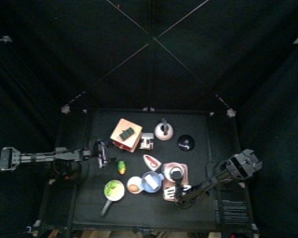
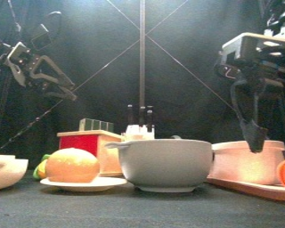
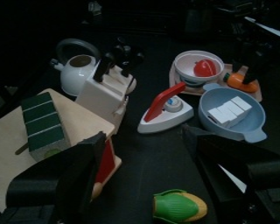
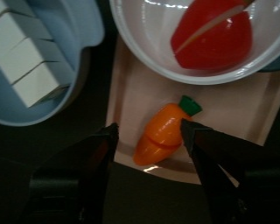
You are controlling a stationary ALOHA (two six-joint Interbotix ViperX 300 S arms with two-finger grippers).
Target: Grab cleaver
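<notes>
The toy iron, white base with a red handle, stands on the black table between the knife block (image 3: 112, 84) and the blue-grey bowl (image 3: 234, 115); from above the iron (image 1: 153, 165) is mid-table. My left gripper (image 3: 149, 144) hovers open above the table, a short way from the iron, near the wooden box with red sides. My right gripper (image 4: 150, 131) is open, its jaws either side of a carrot (image 4: 164, 138) on the pink tray (image 4: 230, 131), not touching it. In the front view the iron is hidden.
A white kettle (image 3: 74, 66), a white bowl holding a red piece (image 3: 199, 66), a corn cob (image 3: 178, 206) and a plate with a bread bun (image 2: 71, 166) crowd the table. The grey bowl (image 2: 166, 161) stands back from the front edge.
</notes>
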